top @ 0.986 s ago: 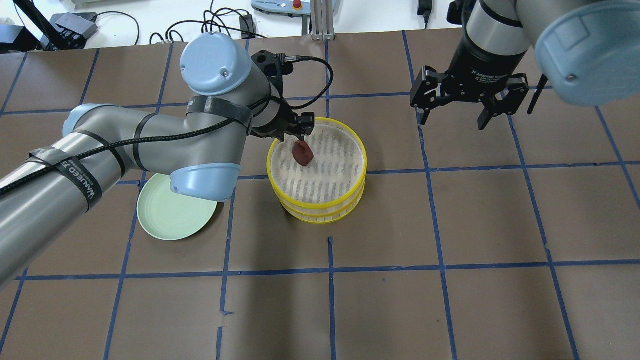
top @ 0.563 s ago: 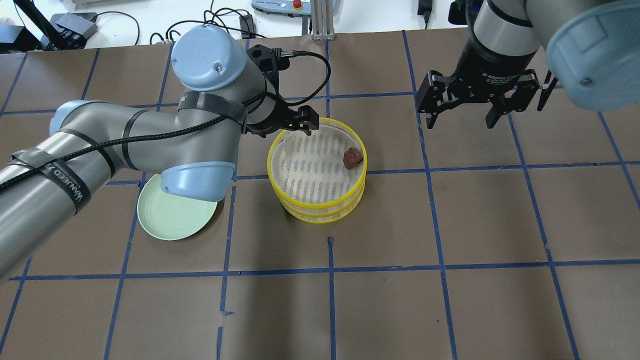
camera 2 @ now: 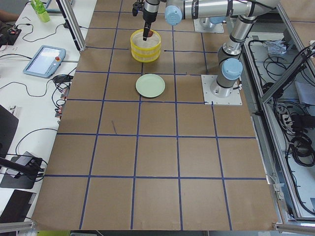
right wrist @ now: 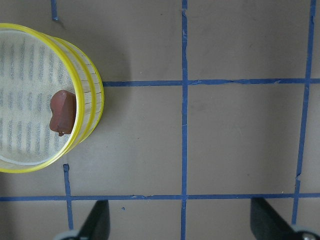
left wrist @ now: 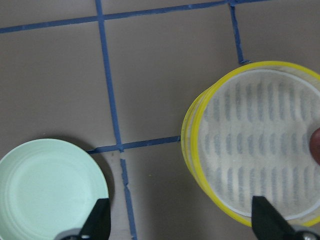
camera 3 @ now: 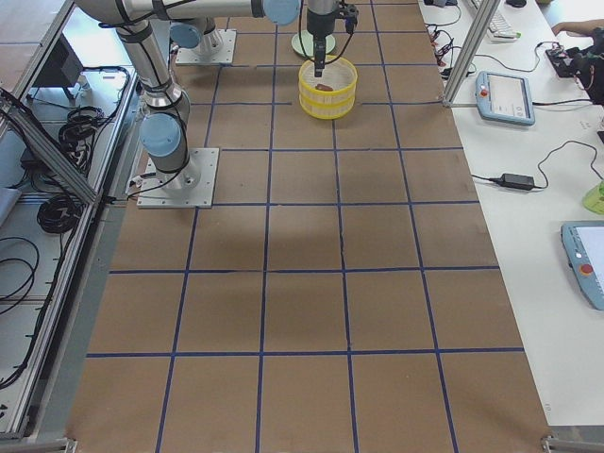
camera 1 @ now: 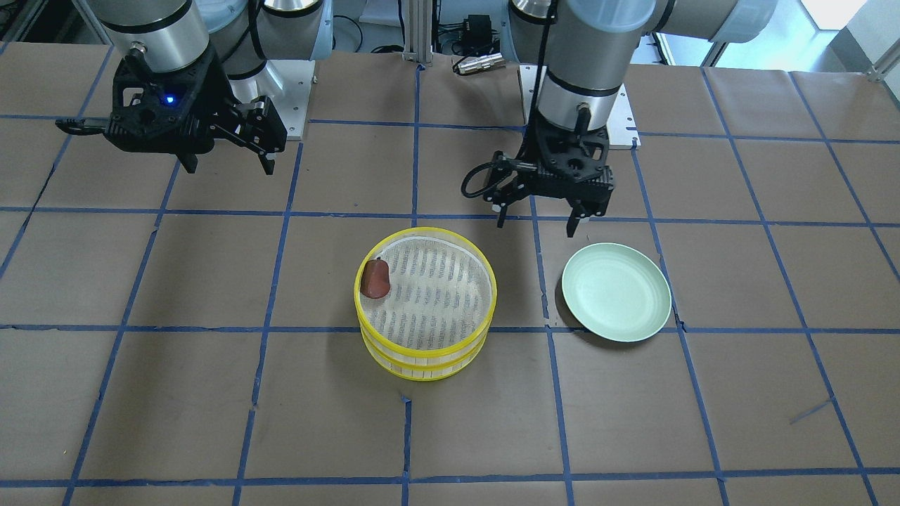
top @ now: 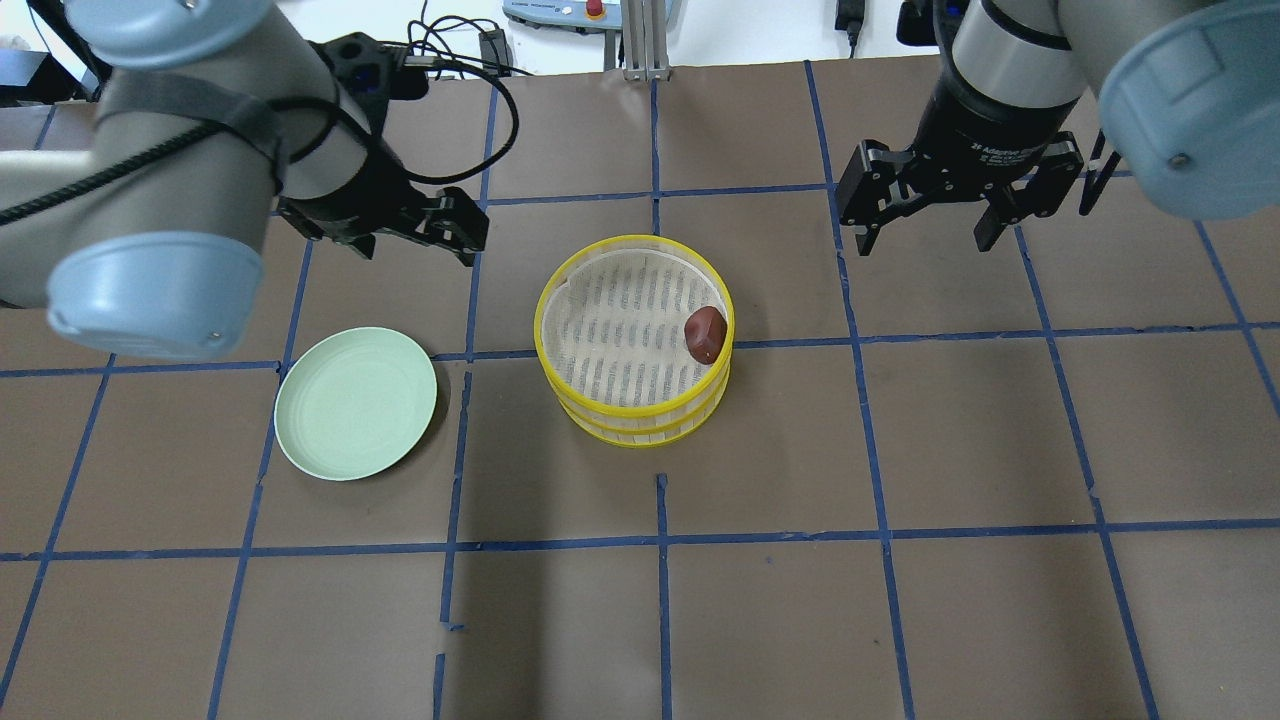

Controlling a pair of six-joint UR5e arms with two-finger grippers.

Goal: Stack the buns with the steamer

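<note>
Reddish-brown bun [top: 705, 333]: lies on the white mesh floor of the upper tier [top: 620, 330], pressed against the yellow rim on the robot's right side. Rounded, dark, lying on its side. In the right wrist view the bun [right wrist: 63, 112] sits just inside the rim, and nothing touches it.

Steamer [camera 1: 436, 295]: two yellow-rimmed tiers, one set squarely on the other, with the lower tier [top: 640, 428] showing only as a band of slats and rim beneath. The stack stands on the brown surface [top: 900, 450] near its middle, close to a crossing of blue tape lines [top: 660, 540]. The inside of the lower tier is hidden by the upper floor.

Pale-green plate [top: 355, 403]: flat on the surface on the robot's left of the steamer, near it but apart from it, with a strip of bare surface between. Nothing lies on it.

Left hand [camera 1: 538, 225]: raised above the surface over the stretch between plate and steamer, touching neither. Its fingers [left wrist: 100, 222] are spread wide with nothing between them. Its wrist view looks straight down, with the plate at lower left and the steamer at right.

Right hand [top: 922, 243]: hangs in the air on the robot's right of the steamer, well apart from it. Its fingers [right wrist: 97, 220] are likewise spread and carry nothing. Below it are only brown surface and tape lines, and the steamer's rim shows at the left edge of its wrist view.
</note>
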